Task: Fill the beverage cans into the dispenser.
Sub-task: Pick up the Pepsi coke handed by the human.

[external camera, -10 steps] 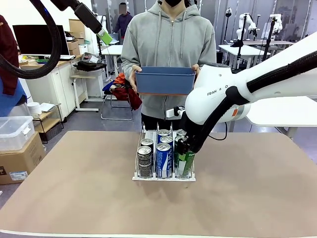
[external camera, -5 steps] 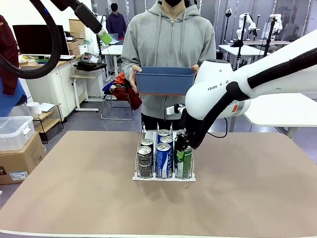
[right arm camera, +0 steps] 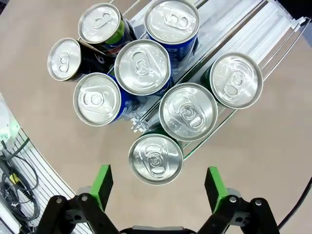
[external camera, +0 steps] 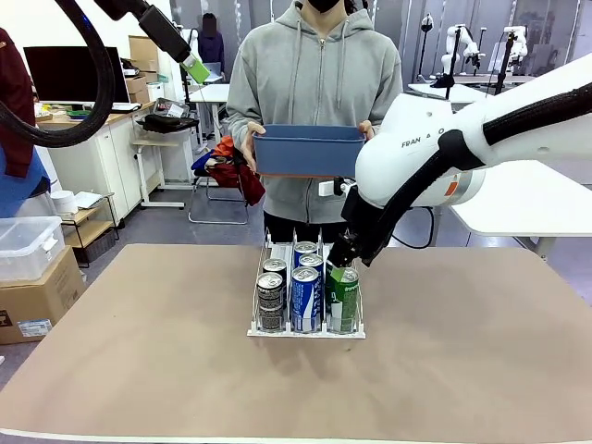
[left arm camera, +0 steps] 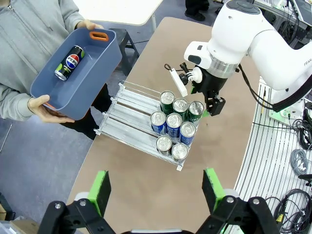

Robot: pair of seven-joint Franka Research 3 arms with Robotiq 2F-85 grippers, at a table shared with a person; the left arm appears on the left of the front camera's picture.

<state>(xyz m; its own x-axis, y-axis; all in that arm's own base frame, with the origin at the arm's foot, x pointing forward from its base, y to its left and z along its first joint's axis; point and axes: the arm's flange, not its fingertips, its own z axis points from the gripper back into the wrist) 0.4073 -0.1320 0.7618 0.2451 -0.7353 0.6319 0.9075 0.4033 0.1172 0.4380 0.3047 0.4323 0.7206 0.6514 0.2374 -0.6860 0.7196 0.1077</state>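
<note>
Several beverage cans stand in the dispenser [external camera: 305, 331], a clear three-lane rack at mid-table: dark cans [external camera: 270, 298] left, blue-and-white cans [external camera: 304, 298] in the middle, green-and-white cans [external camera: 343, 296] right. My right gripper [external camera: 339, 263] hovers open just above the front green can [right arm camera: 155, 159], touching nothing; its green-padded fingers [right arm camera: 103, 183] frame that can's top in the right wrist view. Raised high at the far left, my left gripper [external camera: 196, 69] is open and empty [left arm camera: 157, 195]. One dark can [left arm camera: 69, 62] lies in the blue tub.
A person at the far side holds the blue tub [external camera: 308, 153] in both hands above the table's far edge. The rear part of the dispenser lanes [left arm camera: 131, 109] is bare. Brown tabletop lies free on both sides of the rack.
My right gripper has opened, let go of the front green can in the right lane, and risen straight up from it. The left arm has not moved.
</note>
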